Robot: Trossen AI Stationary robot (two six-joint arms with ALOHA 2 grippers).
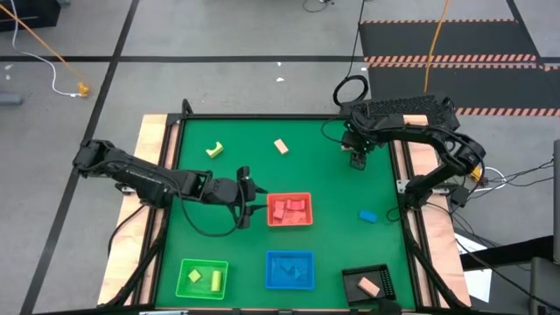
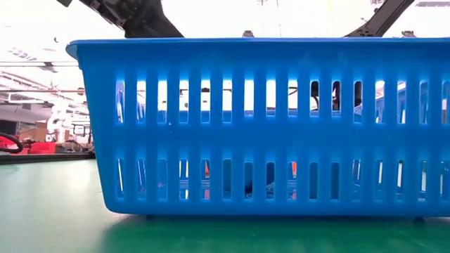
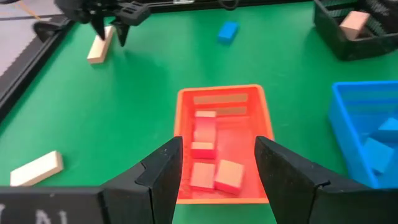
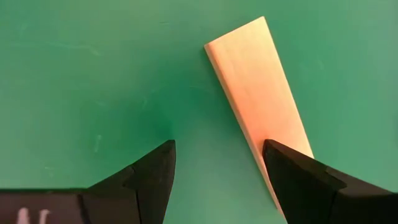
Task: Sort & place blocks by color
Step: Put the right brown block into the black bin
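**Me:** Green felt fills the middle of what I see from above, and the blocks are spread over that surface (image 1: 332,175). My left fingers (image 1: 248,194) hang spread and empty just left of the red tray (image 1: 289,211) at frame centre, where several red and pink blocks (image 3: 205,149) already lie. My right fingers (image 1: 357,158) are low, just right of centre in the overhead frame, also spread and holding nothing, poised over a tan bar (image 4: 260,93).

**Other:** What is left loose?

**Me:** A yellow arch (image 1: 214,150) upper left of centre, a second tan bar (image 1: 281,146) near top centre, and a blue block (image 1: 367,215) right of the red tray. The green tray (image 1: 202,277), blue tray (image 1: 290,269) and black tray (image 1: 367,282) sit along the bottom edge, each with pieces inside.

**Other:** What worries you?

**Me:** The right side. In my right wrist picture the tan bar lies slanted, and one end passes under my right-hand finger (image 4: 305,180) rather than sitting between the two. If I drop straight down, I judge that finger would land on the wood and shove or tip it instead of straddling it. I would need to shift sideways or rotate to match its slant.

**Other:** And the left?

**Me:** It hovers well above the red tray's rim; a careless descent could nudge the tray and spill sorted pieces.
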